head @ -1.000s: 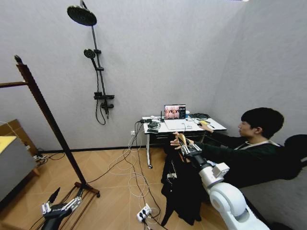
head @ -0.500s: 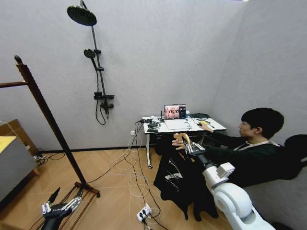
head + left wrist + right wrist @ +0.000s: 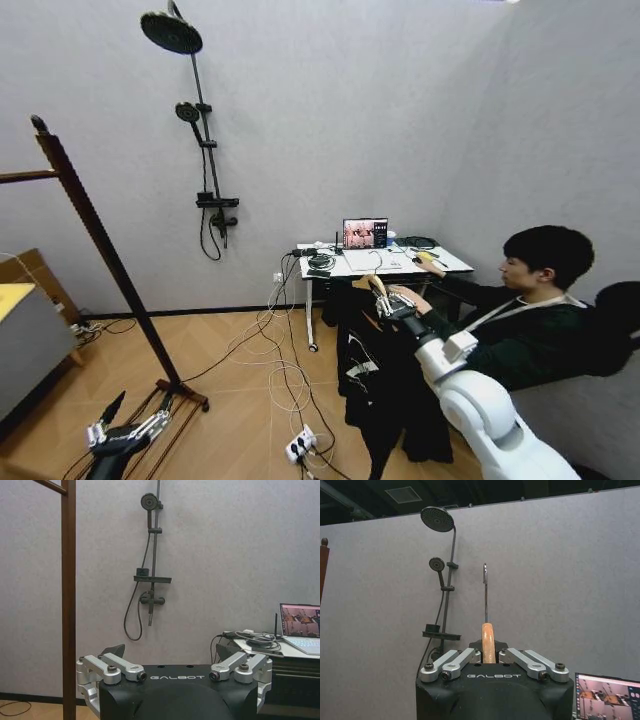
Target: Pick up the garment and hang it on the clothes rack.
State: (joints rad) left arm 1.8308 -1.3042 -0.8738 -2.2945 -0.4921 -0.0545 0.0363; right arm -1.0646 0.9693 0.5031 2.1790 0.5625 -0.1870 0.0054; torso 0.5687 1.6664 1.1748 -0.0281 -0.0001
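On your far left in the head view stands the clothes rack (image 3: 100,240), a dark reddish-brown post leaning across the frame with a knob finial on top, a stub of the top rail running off the left edge, and its slatted base on the wooden floor. Your left end effector (image 3: 128,432) hangs low just in front of that base, near the bottom edge, touching nothing; in the left wrist view its fingers (image 3: 122,666) stand well apart with nothing between them, and the rack post (image 3: 69,600) rises beside it.

Moving right, the black shower stand (image 3: 200,140) is mounted on the grey wall, with loose cables on the floor below it. Next comes the white tabletop (image 3: 360,268), carrying an open laptop (image 3: 364,233).

Just in front of that tabletop your right end effector (image 3: 392,300) is raised at the end of the outstretched white arm and is clamped on the light wooden hanger (image 3: 379,289) of the garment (image 3: 375,375). The black T-shirt hangs freely below the grip, white graphic showing, well apart from the rack. In the right wrist view the fingers (image 3: 451,663) close in on the hanger neck (image 3: 488,641), and the metal hook (image 3: 485,591) stands upright above them.
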